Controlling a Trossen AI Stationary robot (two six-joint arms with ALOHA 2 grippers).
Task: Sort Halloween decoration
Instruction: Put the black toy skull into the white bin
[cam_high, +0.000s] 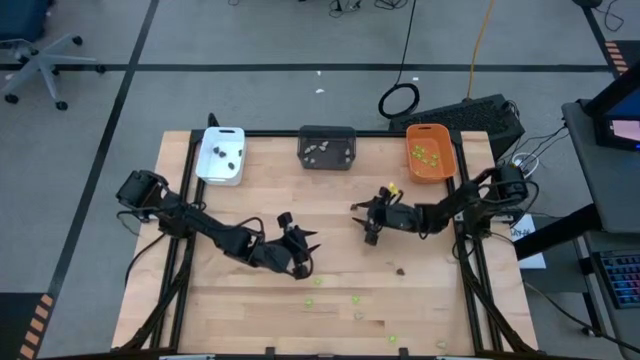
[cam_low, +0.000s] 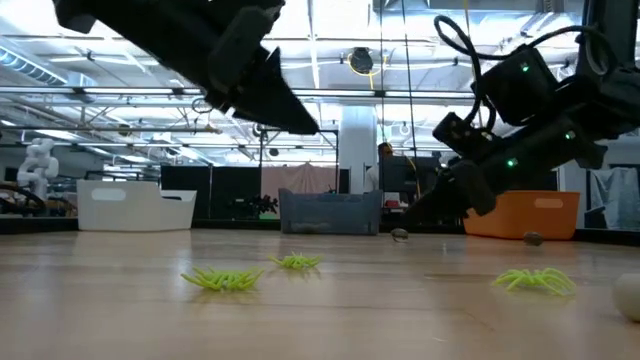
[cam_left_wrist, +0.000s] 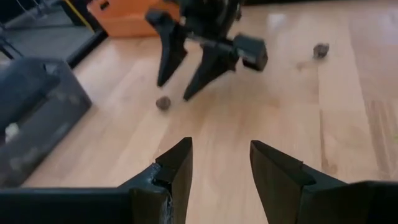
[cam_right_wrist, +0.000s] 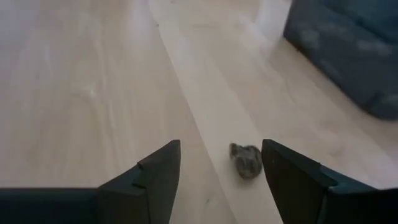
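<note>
Jaws of the right gripper (cam_right_wrist: 219, 171) stand spread over a dark brown piece (cam_right_wrist: 246, 160) lying on the surface mid-way; left gripper (cam_left_wrist: 221, 165) jaws spread, empty, hovering nearby.

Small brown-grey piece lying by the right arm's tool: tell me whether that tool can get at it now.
Probably yes. The right tool is open, and the small brown-grey piece lies on bare table between its fingers, close to one. Nothing lies between them. The left tool hangs apart, also open.
</note>
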